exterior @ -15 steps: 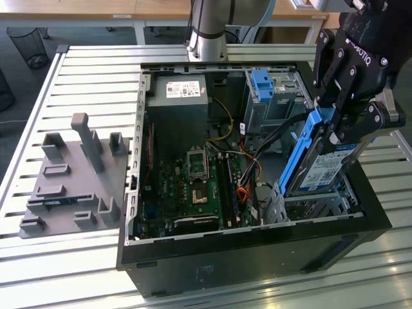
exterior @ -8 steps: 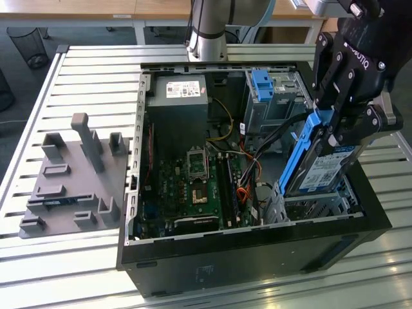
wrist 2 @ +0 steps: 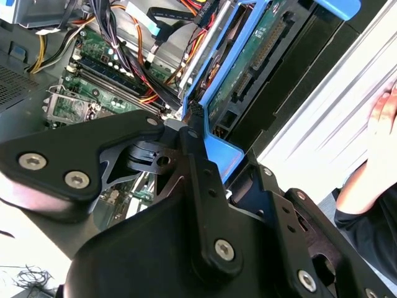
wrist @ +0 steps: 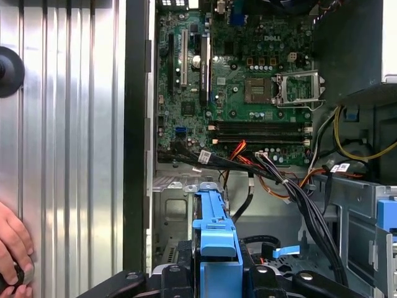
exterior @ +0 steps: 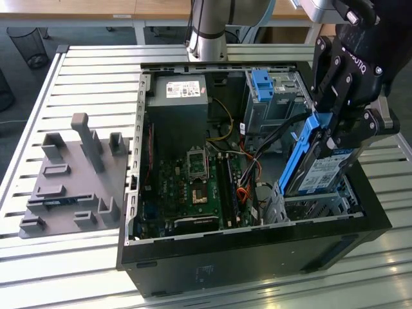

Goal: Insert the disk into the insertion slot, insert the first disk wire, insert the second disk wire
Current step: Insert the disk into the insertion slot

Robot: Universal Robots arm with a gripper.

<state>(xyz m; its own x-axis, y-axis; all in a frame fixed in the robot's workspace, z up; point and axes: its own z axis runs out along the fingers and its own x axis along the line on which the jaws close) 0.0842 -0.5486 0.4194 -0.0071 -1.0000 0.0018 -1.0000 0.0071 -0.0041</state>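
Note:
My gripper (exterior: 340,132) is shut on the disk (exterior: 324,172), a silver-grey drive with a white label in a bright blue carrier. The disk hangs tilted, its lower end inside the insertion slot (exterior: 308,205), a low silver sheet-metal cage at the case's front on the exterior view's right. In the first wrist view the blue carrier of the disk (wrist: 215,233) points toward the slot (wrist: 177,202). The second wrist view has the black fingers (wrist 2: 189,133) clamped on the disk's (wrist 2: 251,59) blue edge. A bundle of black wires (exterior: 278,132) runs loose beside the slot, along with orange ones.
The open black computer case (exterior: 257,248) holds a motherboard (exterior: 193,187), a power supply (exterior: 177,96) and a taller grey cage with a blue tab (exterior: 267,93). A grey fixture plate with pegs (exterior: 71,174) lies on the slatted table. A person's hand (wrist: 13,248) rests near the case.

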